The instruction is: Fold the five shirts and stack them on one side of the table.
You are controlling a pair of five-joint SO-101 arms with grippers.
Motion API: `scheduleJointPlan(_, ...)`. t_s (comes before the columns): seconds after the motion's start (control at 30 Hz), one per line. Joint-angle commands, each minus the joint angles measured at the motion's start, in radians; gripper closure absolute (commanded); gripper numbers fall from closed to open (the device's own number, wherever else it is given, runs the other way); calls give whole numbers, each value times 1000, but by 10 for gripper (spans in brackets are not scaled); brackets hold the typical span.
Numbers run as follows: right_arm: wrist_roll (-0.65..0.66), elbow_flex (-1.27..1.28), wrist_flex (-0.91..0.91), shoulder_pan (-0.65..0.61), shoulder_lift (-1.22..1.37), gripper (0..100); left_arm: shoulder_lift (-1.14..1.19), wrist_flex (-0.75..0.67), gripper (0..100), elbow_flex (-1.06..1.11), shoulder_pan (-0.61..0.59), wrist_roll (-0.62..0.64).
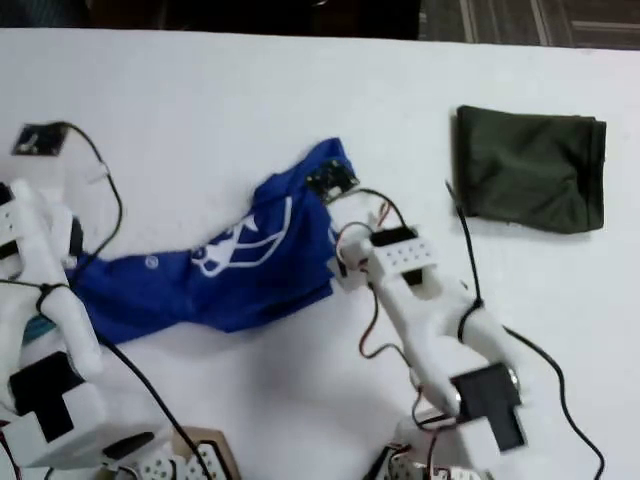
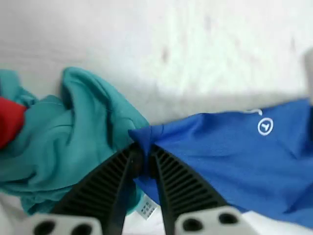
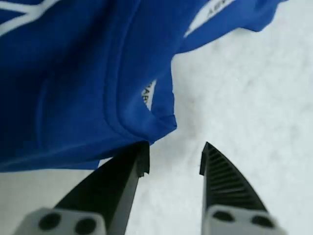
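Observation:
A blue shirt with a white print lies crumpled across the middle of the table. My left gripper is shut on one corner of the blue shirt, at its left end in the high view. My right gripper stands open just off a hem of the blue shirt, above bare table, with nothing between its fingers. In the high view the right gripper sits at the shirt's right edge. A dark green shirt lies folded at the far right.
Beside the left gripper is a crumpled teal shirt, with a bit of red cloth at its side. Black cables run over the white table. The small dark board far left is my left wrist camera.

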Motion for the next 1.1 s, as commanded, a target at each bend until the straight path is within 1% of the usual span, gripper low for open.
scheduleJointPlan(0.0,-8,-130,35,-18,116,922,-14,34,973,-120,8,150)
scheduleJointPlan(0.03,-8,-170,68,-19,150,967,-14,41,973,-145,8,204)
scheduleJointPlan(0.07,-8,-212,107,-18,180,989,-14,44,973,-162,8,256)
scheduleJointPlan(0.13,-8,-299,205,-12,229,939,-11,48,973,-191,8,330)
scheduleJointPlan(0.17,-8,-344,252,-8,246,913,-9,46,973,-200,8,347)
scheduleJointPlan(0.37,-2,-546,499,1,237,759,-8,38,973,-225,14,359)
scheduleJointPlan(0.47,5,-575,593,-36,188,763,-8,38,973,-220,14,359)
scheduleJointPlan(0.6,78,-532,674,-163,93,772,-8,38,973,-217,12,356)
scheduleJointPlan(0.73,91,-399,634,-275,-7,772,-8,38,973,-220,11,354)
scheduleJointPlan(0.9,87,-261,515,-351,-31,763,-8,38,973,-217,11,354)
scheduleJointPlan(1.07,86,-235,415,-372,-10,654,-8,40,973,-217,11,354)
